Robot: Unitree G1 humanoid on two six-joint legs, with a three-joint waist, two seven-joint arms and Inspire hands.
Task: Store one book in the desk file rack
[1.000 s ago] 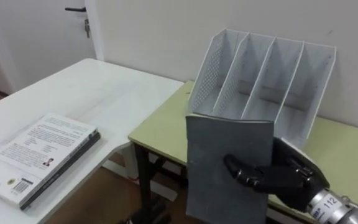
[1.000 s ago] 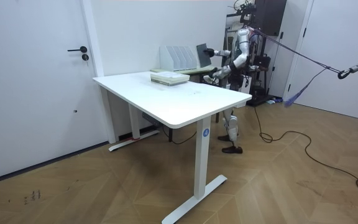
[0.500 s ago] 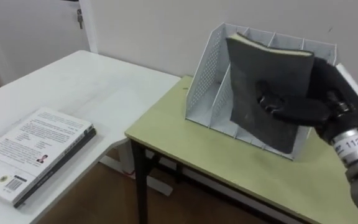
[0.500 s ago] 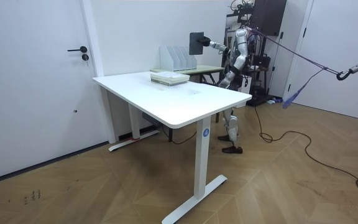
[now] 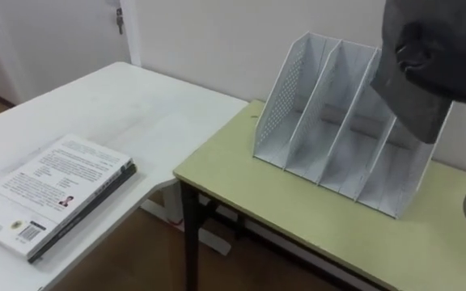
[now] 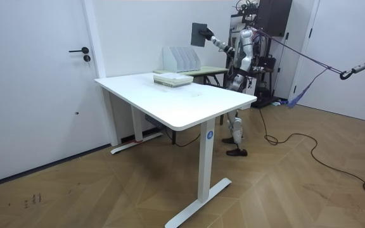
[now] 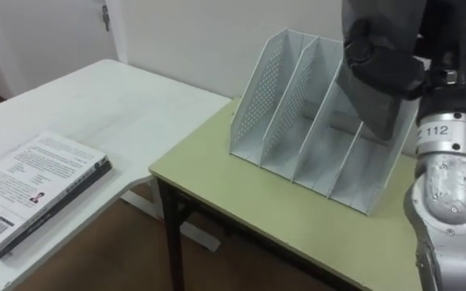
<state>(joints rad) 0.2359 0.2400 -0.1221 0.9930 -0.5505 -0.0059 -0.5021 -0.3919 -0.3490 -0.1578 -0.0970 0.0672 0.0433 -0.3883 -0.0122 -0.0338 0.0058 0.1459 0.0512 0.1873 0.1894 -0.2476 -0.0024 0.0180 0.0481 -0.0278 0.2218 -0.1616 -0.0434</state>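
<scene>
My right hand (image 7: 391, 61) is shut on a dark grey book (image 5: 421, 56) and holds it high above the right end of the white mesh file rack (image 5: 338, 133). The book (image 7: 370, 81) hangs upright over the rack's (image 7: 298, 113) rightmost slots, its lower edge apart from the dividers. The rack stands on the green desk (image 5: 298, 218) against the wall, its slots holding nothing. In the room view the book (image 6: 199, 33) is raised above the rack (image 6: 181, 58).
A second, white-covered book (image 5: 51, 190) lies flat on the white table (image 5: 136, 113) at the left. Wooden floor shows in front of where the white table meets the green desk. A door (image 6: 37, 76) stands at the room view's left.
My right hand has lifted the grey book from low in front of the rack to high above its right end. The camera has shifted slightly.
</scene>
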